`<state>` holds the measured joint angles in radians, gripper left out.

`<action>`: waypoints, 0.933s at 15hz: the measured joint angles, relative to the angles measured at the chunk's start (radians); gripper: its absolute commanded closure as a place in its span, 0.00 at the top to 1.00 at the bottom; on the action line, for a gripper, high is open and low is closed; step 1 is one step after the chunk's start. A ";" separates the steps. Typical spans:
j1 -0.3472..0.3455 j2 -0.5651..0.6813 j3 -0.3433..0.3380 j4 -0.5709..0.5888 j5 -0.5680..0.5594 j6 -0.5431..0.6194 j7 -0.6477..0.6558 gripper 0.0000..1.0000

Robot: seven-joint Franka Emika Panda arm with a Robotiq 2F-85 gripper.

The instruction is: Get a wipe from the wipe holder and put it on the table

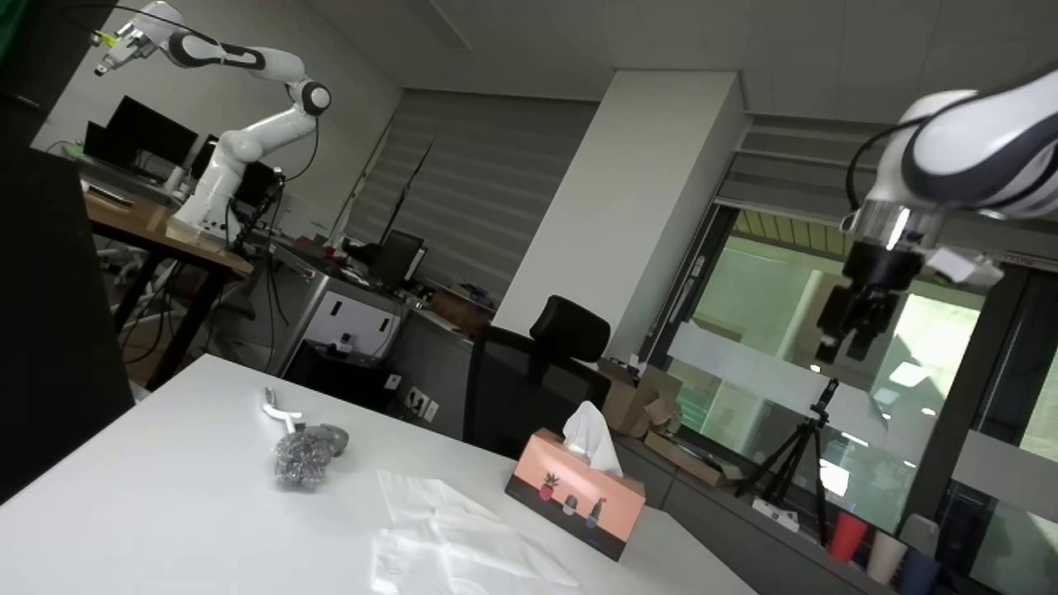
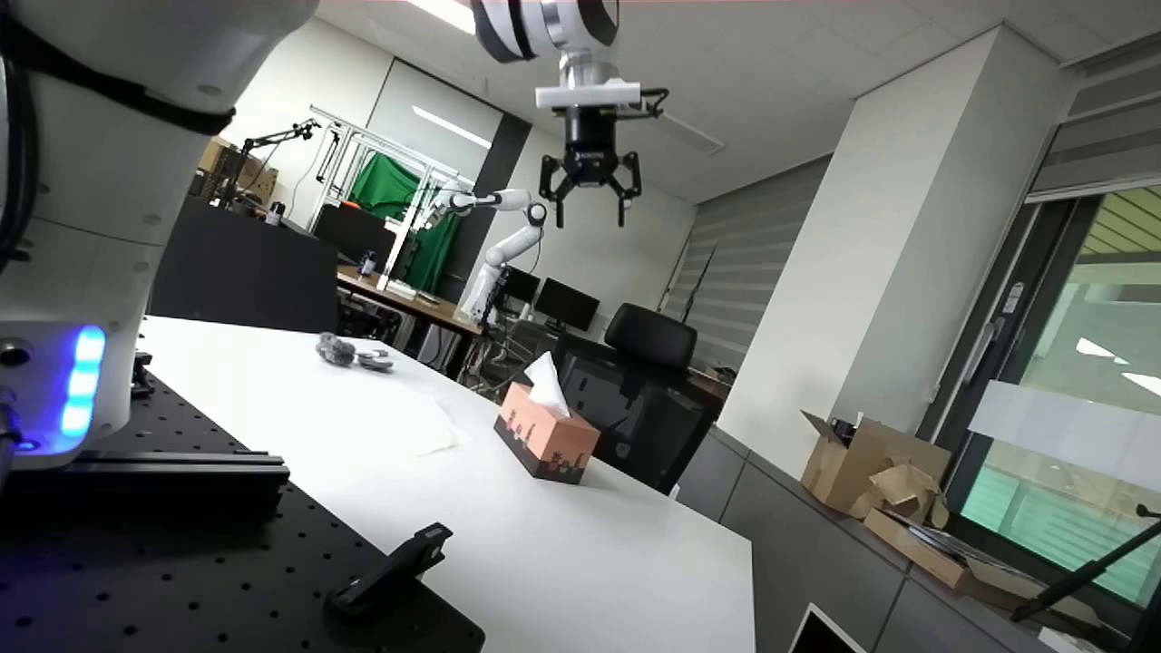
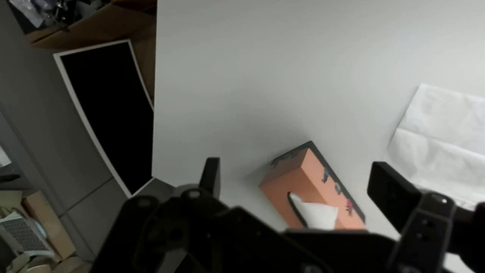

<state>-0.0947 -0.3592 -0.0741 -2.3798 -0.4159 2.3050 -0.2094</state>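
White table [image 1: 157, 504]. Box [image 1: 579, 489] stands on base close to far edge in both exterior views, nearer one corner. Wipe [image 1: 455, 529] lies spread, creased, farther in from same edge, beside box; sheet count unclear. Mesh ball [image 1: 300, 461] and grey-and-white piece [image 1: 333, 436] lie together toward far edge's other corner.

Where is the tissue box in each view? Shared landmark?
In an exterior view: tissue box, low, just right of centre.
In an exterior view: tissue box, lower half, just left of centre.
Wrist view: tissue box, lower half, right of centre, partly behind gripper.
Landmark in all views: white tissue spread on the table.
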 measured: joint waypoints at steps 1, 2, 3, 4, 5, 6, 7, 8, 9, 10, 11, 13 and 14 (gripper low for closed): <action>-0.023 0.062 -0.001 0.009 -0.025 0.084 0.043 1.00; -0.046 0.130 0.000 0.024 -0.054 0.171 0.102 1.00; -0.065 0.200 0.001 0.045 -0.083 0.249 0.168 1.00; -0.081 0.265 0.001 0.072 -0.123 0.313 0.233 1.00; -0.097 0.331 -0.002 0.110 -0.182 0.369 0.307 1.00; -0.106 0.389 -0.011 0.151 -0.241 0.404 0.379 1.00; -0.110 0.442 -0.024 0.197 -0.298 0.420 0.451 1.00; -0.111 0.490 -0.034 0.242 -0.343 0.422 0.520 1.00; -0.108 0.531 -0.040 0.278 -0.372 0.415 0.574 1.00; -0.105 0.563 -0.041 0.306 -0.385 0.409 0.607 1.00; -0.102 0.584 -0.041 0.325 -0.390 0.406 0.623 1.00; -0.097 0.596 -0.041 0.339 -0.390 0.402 0.632 1.00; -0.096 0.596 -0.041 0.342 -0.390 0.399 0.634 1.00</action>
<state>-0.1912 0.2365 -0.1156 -2.0375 -0.8055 2.7036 0.4249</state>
